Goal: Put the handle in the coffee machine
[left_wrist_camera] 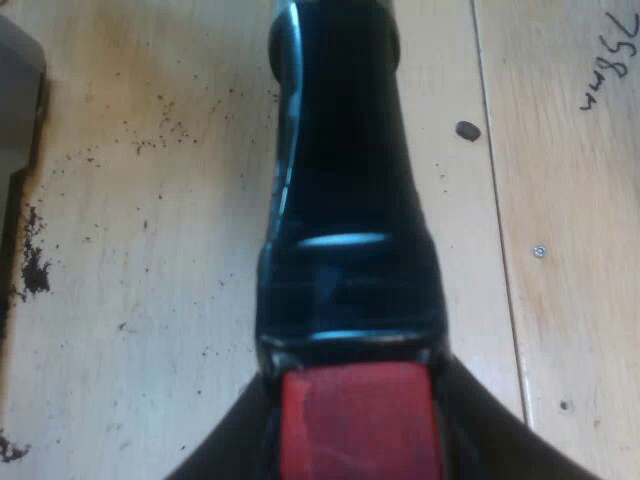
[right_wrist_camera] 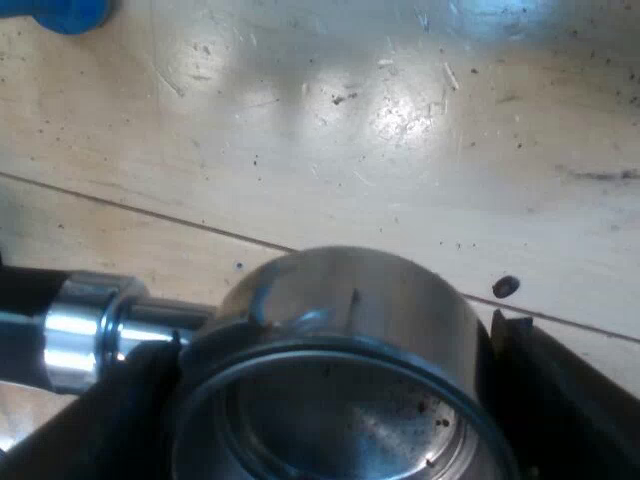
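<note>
The holder's dark handle (left_wrist_camera: 345,190) runs away from the camera over the wooden table, and its red end (left_wrist_camera: 360,425) sits close up between my left gripper's (left_wrist_camera: 360,450) black fingers (left_wrist_camera: 225,450), which are shut on it. In the right wrist view the holder's metal basket (right_wrist_camera: 350,310) faces up with a few coffee specks inside. It lies between my right gripper's (right_wrist_camera: 340,400) black fingers (right_wrist_camera: 545,375), which press on both of its sides. The chrome neck (right_wrist_camera: 85,325) joins the basket to the handle.
A blue tamper (right_wrist_camera: 68,12) stands on the wooden table (right_wrist_camera: 330,130) beyond the basket. Loose coffee beans (right_wrist_camera: 506,287) (left_wrist_camera: 467,130) and scattered grounds (left_wrist_camera: 35,270) lie on the boards. A dark grey object (left_wrist_camera: 15,110) sits near the grounds.
</note>
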